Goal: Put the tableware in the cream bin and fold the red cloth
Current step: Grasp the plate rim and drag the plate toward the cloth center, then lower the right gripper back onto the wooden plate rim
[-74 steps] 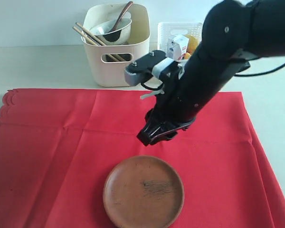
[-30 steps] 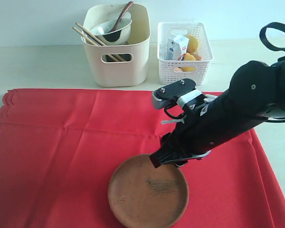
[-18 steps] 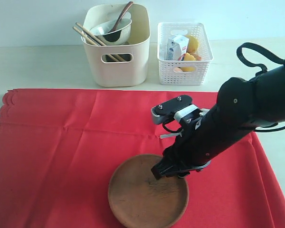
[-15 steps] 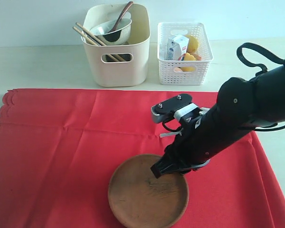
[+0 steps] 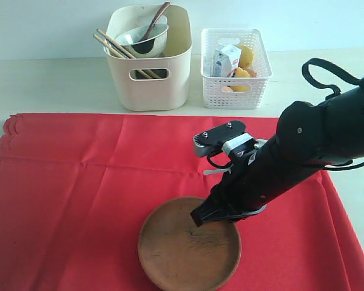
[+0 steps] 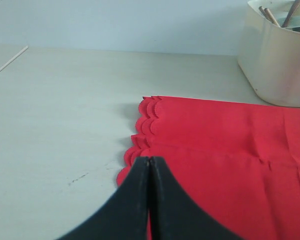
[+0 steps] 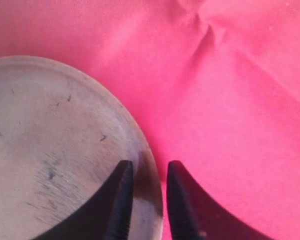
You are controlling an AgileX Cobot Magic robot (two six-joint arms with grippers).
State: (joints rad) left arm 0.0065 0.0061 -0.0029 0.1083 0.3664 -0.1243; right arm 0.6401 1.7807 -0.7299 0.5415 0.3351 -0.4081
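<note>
The round brown plate (image 5: 188, 251) lies on the red cloth (image 5: 79, 182) near the front. My right gripper (image 5: 201, 218) is down at the plate's far right rim. In the right wrist view the plate (image 7: 50, 150) has its rim between the fingers of that gripper (image 7: 149, 167): one finger inside the plate, the other just outside over the cloth (image 7: 240, 100), a thin gap still showing. The cream bin (image 5: 148, 85) at the back holds a pale bowl (image 5: 142, 37), a dark spoon (image 5: 156, 18) and chopsticks (image 5: 118, 45). My left gripper (image 6: 149, 160) is shut and empty above the cloth's scalloped edge (image 6: 147, 125).
A white lattice basket (image 5: 233, 91) with a milk carton (image 5: 226, 59) and yellow food stands right of the bin. Bare pale table runs behind and left of the cloth. The cream bin (image 6: 277, 65) shows at the edge of the left wrist view.
The right arm came down from above the cloth to the plate's rim, and its jaws have narrowed around it. The plate shifted slightly to the right.
</note>
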